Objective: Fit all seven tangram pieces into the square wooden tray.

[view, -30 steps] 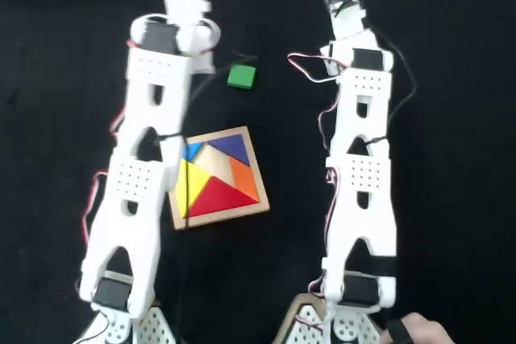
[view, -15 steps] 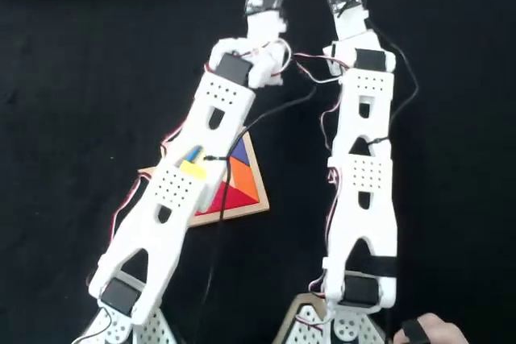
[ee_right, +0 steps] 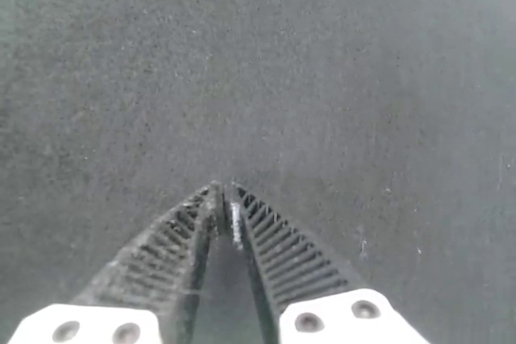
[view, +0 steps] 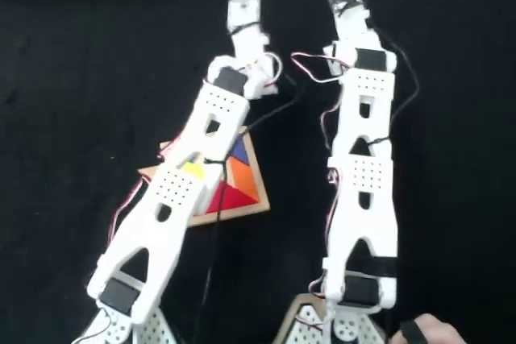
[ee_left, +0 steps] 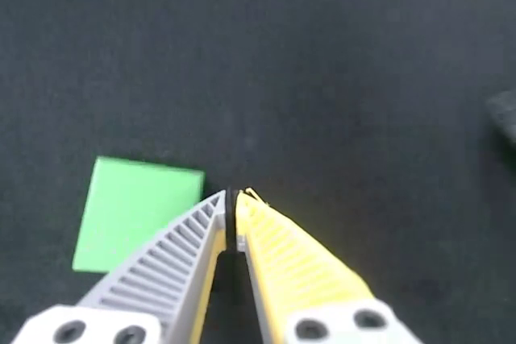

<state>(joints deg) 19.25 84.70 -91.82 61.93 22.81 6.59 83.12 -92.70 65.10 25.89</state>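
The tray [view: 246, 212] lies a little left of centre in the high view, on the black tabletop [view: 81, 78]. It is turned slightly askew. The left arm [view: 214, 110] crosses over it on a diagonal from the lower left of the frame toward the top centre, hiding the tray's left part. On the uncovered side, an orange piece [view: 244, 175], a red piece [view: 232, 197] and the corner of a blue piece [view: 239, 149] sit inside the rim, touching one another. What lies under the arm cannot be made out.

The left end effector [ee_left: 234, 199] is closed, its tips meeting with nothing between them. In the left wrist view it hangs over bare cloth. One finger [ee_left: 173, 247] is grey and the other yellow. The green square [ee_left: 137, 211] lies flat on the tabletop just beside the grey finger, which covers one of its corners. The fingers do not grip the square, and it lies outside the tray.

The right arm [view: 363, 175] runs straight up the right-centre of the high view, well apart from the tray. The right end effector [ee_right: 224, 191] is also closed on nothing, its dark ribbed fingers pressed together at the tips over plain black cloth. In the high view the two arms' far ends are near each other at the top centre of the frame, without touching.
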